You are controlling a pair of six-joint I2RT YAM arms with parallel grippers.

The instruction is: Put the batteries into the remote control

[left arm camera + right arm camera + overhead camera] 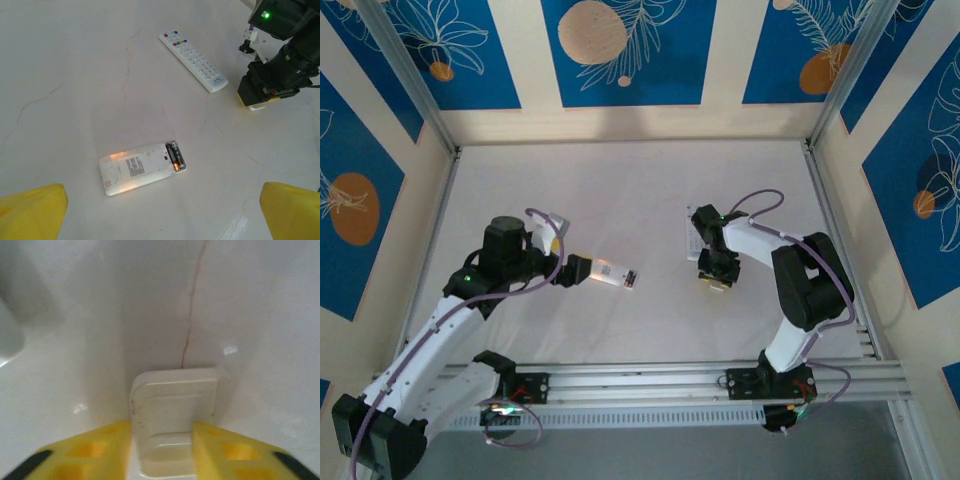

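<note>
**Both grippers before the compartment was closed.** The left gripper (161, 212) stood spread wide and empty, with its yellow fingers (30, 210) at the two lower corners of its wrist view. The remote control (135, 170) lay face down on the table (70, 75), just ahead of those fingers and between them, touched by neither. The compartment (178, 159) at its far end was uncovered. The batteries (173, 151) sat inside as dark cells with an orange glint, too small to count.

The right gripper (162, 440) was closed on the battery cover (175, 395). Its fingers pressed the cover's two long edges, and the cover's rounded end projected forward beyond the tips. A second remote (194, 60), buttons up, lay farther ahead of the left gripper and just beside the right one.

Likely hazards, judged from this arrangement:
- The cover was pinched only by its smooth edges, so it could pivot or slip out during transfer.
- The face-down remote was unrestrained, so a push from the cover would probably slide it rather than seat the cover.
- A skewed approach could catch the cells and lift them out.
- The neighbouring remote could be knocked as the right gripper withdrew.
</note>
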